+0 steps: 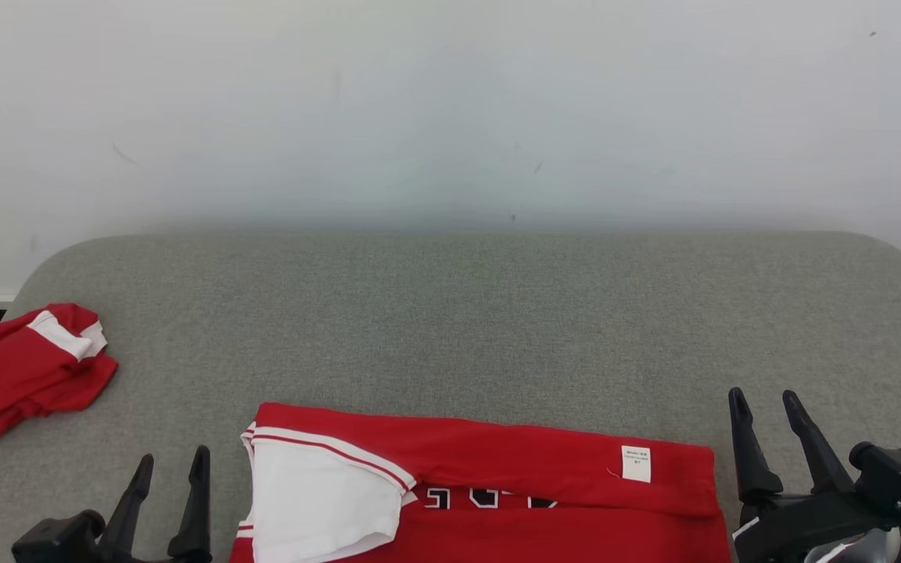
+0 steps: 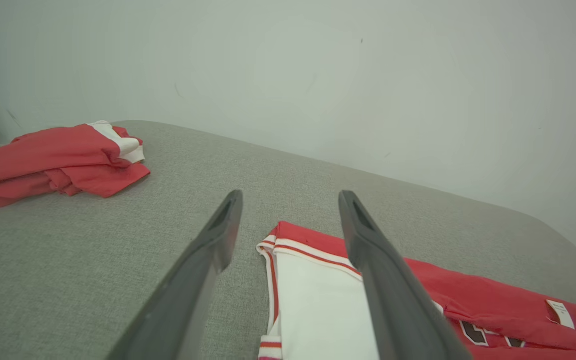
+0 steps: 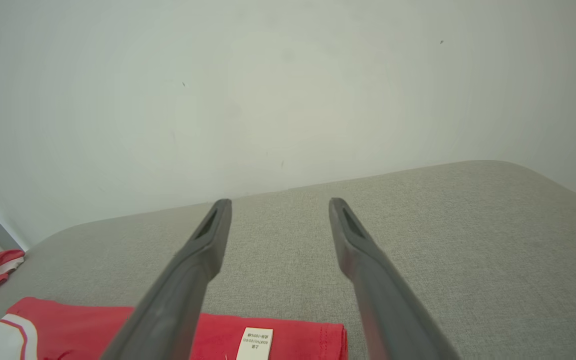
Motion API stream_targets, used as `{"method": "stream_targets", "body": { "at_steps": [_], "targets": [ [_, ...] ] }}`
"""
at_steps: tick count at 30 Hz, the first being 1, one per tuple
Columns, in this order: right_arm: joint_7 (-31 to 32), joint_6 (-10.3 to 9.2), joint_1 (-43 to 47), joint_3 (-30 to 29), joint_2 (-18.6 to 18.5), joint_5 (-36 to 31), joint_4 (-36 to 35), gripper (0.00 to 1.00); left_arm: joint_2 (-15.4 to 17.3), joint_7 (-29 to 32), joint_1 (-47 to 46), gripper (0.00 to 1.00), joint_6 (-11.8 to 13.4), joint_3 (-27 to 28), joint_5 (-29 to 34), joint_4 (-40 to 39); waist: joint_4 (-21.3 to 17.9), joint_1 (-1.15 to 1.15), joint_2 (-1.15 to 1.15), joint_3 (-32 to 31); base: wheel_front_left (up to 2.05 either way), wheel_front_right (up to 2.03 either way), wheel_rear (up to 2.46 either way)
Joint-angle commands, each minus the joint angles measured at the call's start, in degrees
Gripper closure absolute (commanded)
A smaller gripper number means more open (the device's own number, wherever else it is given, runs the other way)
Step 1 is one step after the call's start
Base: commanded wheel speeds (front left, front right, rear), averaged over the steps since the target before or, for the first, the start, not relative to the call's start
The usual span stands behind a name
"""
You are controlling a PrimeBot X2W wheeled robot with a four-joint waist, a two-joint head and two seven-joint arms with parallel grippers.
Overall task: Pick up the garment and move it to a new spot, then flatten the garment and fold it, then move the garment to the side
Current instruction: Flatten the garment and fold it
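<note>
A red garment [image 1: 513, 469] with a white sleeve and a small white label lies flat at the near edge of the grey surface, partly folded; it also appears as the garment [image 2: 468, 305] and the garment [image 3: 288, 335] in the wrist views. My left gripper [image 1: 173, 461] stands open just left of its sleeve end, holding nothing. My right gripper [image 1: 767, 403] stands open just right of its hem end, also empty. In the wrist views the left gripper [image 2: 290, 197] and right gripper [image 3: 279, 204] both hover with jaws apart above the grey surface.
A second red and white garment [image 1: 24, 371] lies crumpled at the far left edge of the grey padded surface [image 1: 497, 313]. A pale wall [image 1: 450, 109] rises directly behind the surface. The surface's corners are rounded.
</note>
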Motion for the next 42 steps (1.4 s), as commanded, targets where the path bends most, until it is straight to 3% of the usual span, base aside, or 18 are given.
{"method": "stream_targets", "body": {
  "at_steps": [1, 18, 24, 35, 42],
  "targets": [
    [-0.44, -0.02, -0.67, -0.46, -0.19, -0.31, 0.37, 0.00, 0.47, -0.17, 0.75, 0.00, 0.21, -0.02, 0.40, 0.27, 0.05, 0.00, 0.00, 0.14, 0.00, 0.00, 0.00],
    [2.35, -0.02, -2.42, -2.14, -0.19, -2.00, 1.62, 0.00, 0.92, 0.30, -0.85, 0.00, 0.84, -0.90, 1.00, -1.49, -0.01, 0.00, 0.00, 1.65, 0.00, 0.00, 0.00],
    [12.34, -0.02, -2.06, -1.83, -0.24, -1.68, 2.81, 0.00, 1.45, 0.81, 0.21, 0.00, 1.51, -0.74, 0.78, -2.51, 0.35, 0.00, 0.00, 2.38, 0.00, 0.00, 0.00],
    [31.02, -0.01, 0.73, -5.54, -0.15, -9.17, -1.01, 0.00, 1.67, 1.83, 0.84, 0.00, 2.32, -1.36, 0.31, -4.20, 1.20, 0.00, 0.00, 3.06, 0.00, 0.00, 0.00],
    [35.78, -0.02, 2.03, -6.02, -0.19, -10.65, -0.81, 0.00, 1.84, 2.00, 0.72, 0.00, 2.63, -1.67, 0.28, -4.93, 1.42, 0.00, 0.00, 3.95, 0.00, 0.00, 0.00]
  ]
}}
